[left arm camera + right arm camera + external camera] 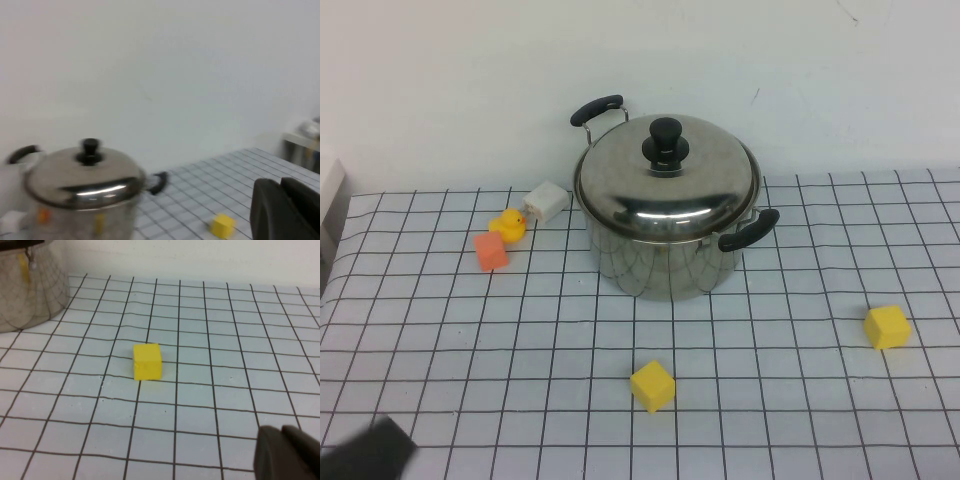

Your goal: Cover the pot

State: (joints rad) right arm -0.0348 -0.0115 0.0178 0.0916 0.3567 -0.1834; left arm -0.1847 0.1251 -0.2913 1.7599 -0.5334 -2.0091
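Pot (665,245) stands at the table's (800,420) far centre, near the back wall, domed lid (666,180) seated on it. Left hand (365,455) sits at the near left corner, well apart; right hand (287,455) hangs near a yellow cube (147,361). Finger state of both hands: shut, empty. Open grid between.

Bright, even light falls from above. The lid (666,180) shows broad glare, and the pot (665,205) casts a soft shadow on the counter (800,400). The left wrist view is blurred throughout; the right wrist view is sharp around the yellow cube (147,361).
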